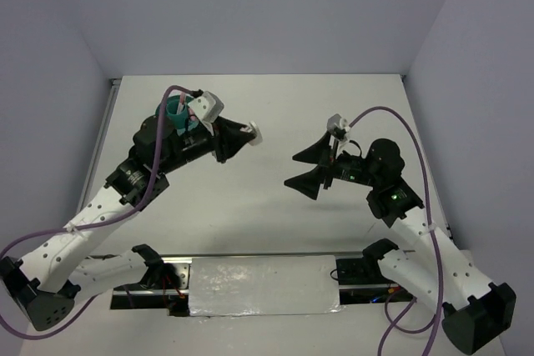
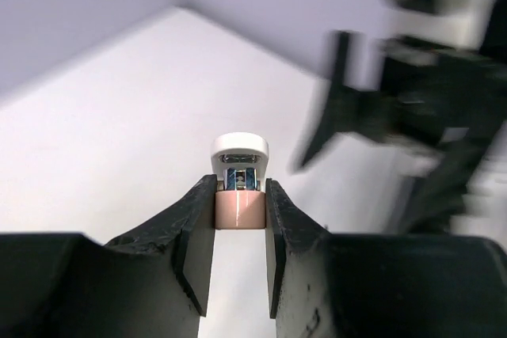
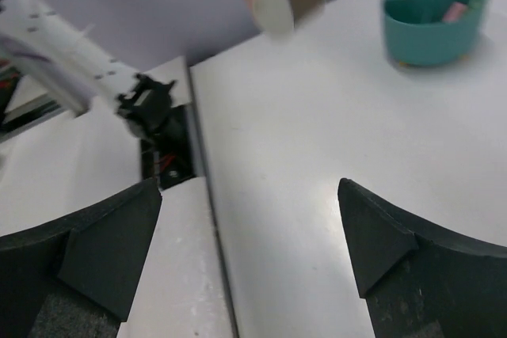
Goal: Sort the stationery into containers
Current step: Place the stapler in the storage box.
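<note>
Matte white table [image 1: 275,214], smooth and flat. The round teal plastic organizer [image 3: 432,37] sits at about 10 o'clock on it; from the top camera the left arm covers most of it. Something pink [image 3: 455,12] lies in one compartment, too blurry to name. The right gripper [image 3: 249,195] is spread wide with nothing in it. The left gripper [image 2: 239,195] is pinched on a small pinkish-beige block with a glossy rounded white cap [image 2: 240,152], lifted off the table at 12 o'clock of centre.
</note>
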Robot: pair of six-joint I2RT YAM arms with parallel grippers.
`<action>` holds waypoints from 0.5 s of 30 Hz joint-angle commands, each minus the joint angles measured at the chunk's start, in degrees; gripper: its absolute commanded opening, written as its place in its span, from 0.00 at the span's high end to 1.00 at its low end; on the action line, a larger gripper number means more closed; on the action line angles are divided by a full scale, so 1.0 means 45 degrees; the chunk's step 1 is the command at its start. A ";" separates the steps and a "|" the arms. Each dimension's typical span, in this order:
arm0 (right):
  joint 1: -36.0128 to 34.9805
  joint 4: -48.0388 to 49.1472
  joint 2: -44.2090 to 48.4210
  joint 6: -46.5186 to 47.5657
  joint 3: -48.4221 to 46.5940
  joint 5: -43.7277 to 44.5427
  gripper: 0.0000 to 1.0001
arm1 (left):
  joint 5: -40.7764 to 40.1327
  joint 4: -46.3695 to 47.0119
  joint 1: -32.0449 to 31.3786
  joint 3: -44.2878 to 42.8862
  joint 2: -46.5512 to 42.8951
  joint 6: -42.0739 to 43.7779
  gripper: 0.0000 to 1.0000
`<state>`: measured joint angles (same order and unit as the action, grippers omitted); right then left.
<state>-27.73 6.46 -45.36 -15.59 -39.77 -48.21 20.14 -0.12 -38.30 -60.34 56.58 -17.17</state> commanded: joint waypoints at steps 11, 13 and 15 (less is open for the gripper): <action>0.0946 -0.0128 0.0686 -0.0303 0.1258 0.1493 0.00 | 0.3038 0.0478 0.7081 0.0929 0.1857 0.9961 1.00; 0.0927 0.0011 0.0628 -0.0421 0.1260 0.1435 0.00 | 0.3529 -0.0668 0.7552 0.0169 0.3025 1.0551 1.00; 0.0946 -0.0068 0.0647 -0.0518 0.1239 0.1474 0.00 | 0.5342 -0.1182 0.8451 -0.0513 0.3810 1.1334 1.00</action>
<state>-23.68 3.38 -43.00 -16.69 -34.30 -42.33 29.12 -4.89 -3.51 -57.58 70.30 25.41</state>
